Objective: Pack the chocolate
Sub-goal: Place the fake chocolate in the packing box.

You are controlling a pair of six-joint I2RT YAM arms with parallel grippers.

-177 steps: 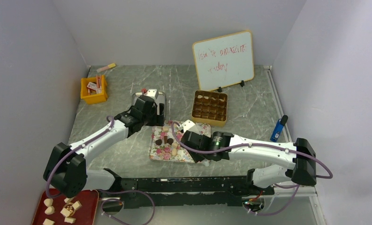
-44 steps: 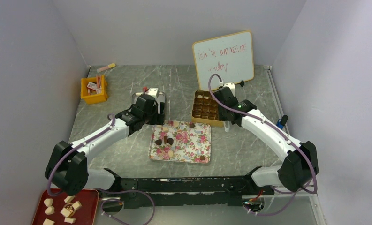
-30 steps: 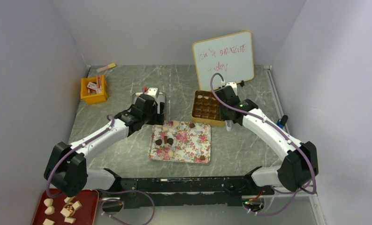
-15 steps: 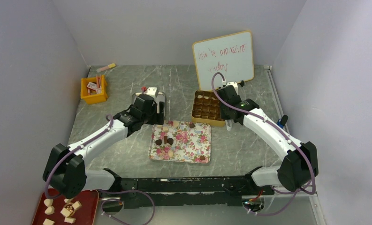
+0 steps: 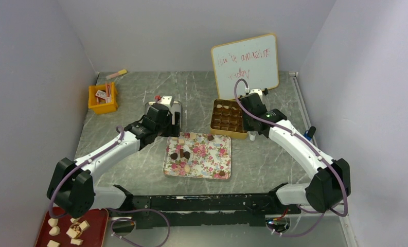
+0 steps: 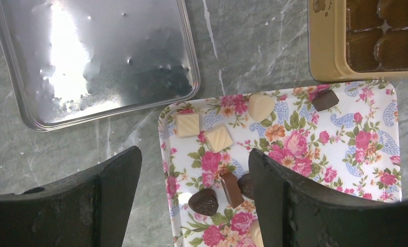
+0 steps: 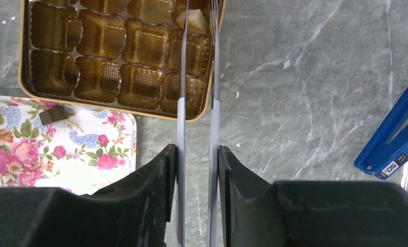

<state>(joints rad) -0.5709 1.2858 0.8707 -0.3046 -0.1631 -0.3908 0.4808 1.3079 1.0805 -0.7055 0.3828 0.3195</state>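
Held the left gripper (image 6: pixel 194 159) spread wide above the left part of the floral tray (image 6: pixel 315 154), low in the left wrist view. Saw most of the chocolate (image 6: pixel 218 138) loose on that tray: cream squares, a few dark bits. Hung the right gripper (image 7: pixel 197 51) over the right edge of the gold box (image 5: pixel 227 133), blades nearly together; could not tell whether clamped on anything. Spotted one cream piece (image 7: pixel 192 20) in a cell at top centre. Noted a silver lid (image 6: pixel 88 62) at upper left and, farthest back, a whiteboard (image 5: pixel 245 64).

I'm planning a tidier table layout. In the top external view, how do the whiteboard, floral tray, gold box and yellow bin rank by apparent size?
1. whiteboard, only slightly ahead
2. floral tray
3. gold box
4. yellow bin
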